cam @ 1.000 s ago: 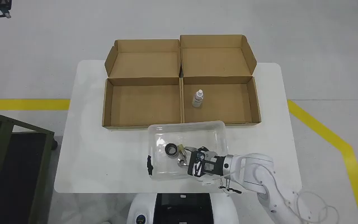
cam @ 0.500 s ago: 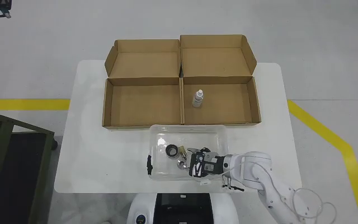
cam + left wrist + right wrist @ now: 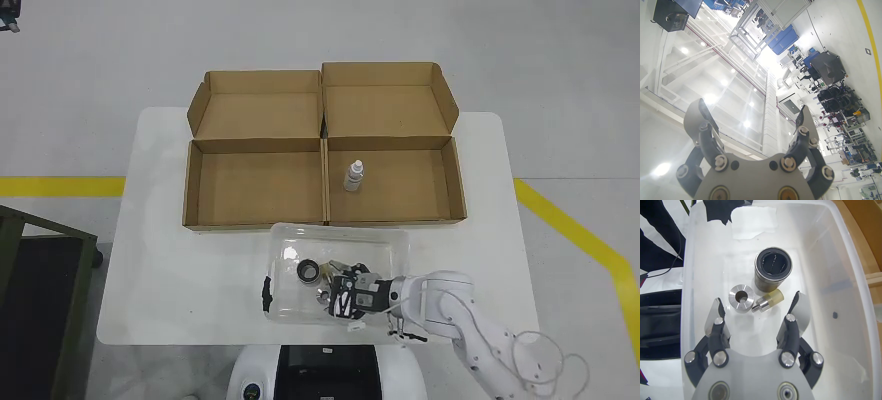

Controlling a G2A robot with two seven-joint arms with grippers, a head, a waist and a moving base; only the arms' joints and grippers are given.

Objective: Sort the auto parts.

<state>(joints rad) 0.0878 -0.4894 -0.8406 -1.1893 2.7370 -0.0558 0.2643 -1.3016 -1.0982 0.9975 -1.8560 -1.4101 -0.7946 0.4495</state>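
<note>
Top view: right gripper point(image 3: 338, 296) has sunk a little deeper into the bin point(image 3: 385, 250). Left wrist view: left gripper point(image 3: 753, 110) spread, empty, facing the ceiling point(image 3: 715, 72). Right wrist view: jaws spread astride ring point(image 3: 741, 298) and stud point(image 3: 768, 301), bearing just beyond; a pick looks near, probably the stud

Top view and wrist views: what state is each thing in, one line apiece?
Right gripper: open, inside the clear bin.
Left gripper: open, holding nothing.
Bearing: upright, bore up.
Steel collar: upright, hole up.
Threaded stud: lying on its side.
Bottle: upright.
Left box: lid open.
Right box: lid open.
</note>
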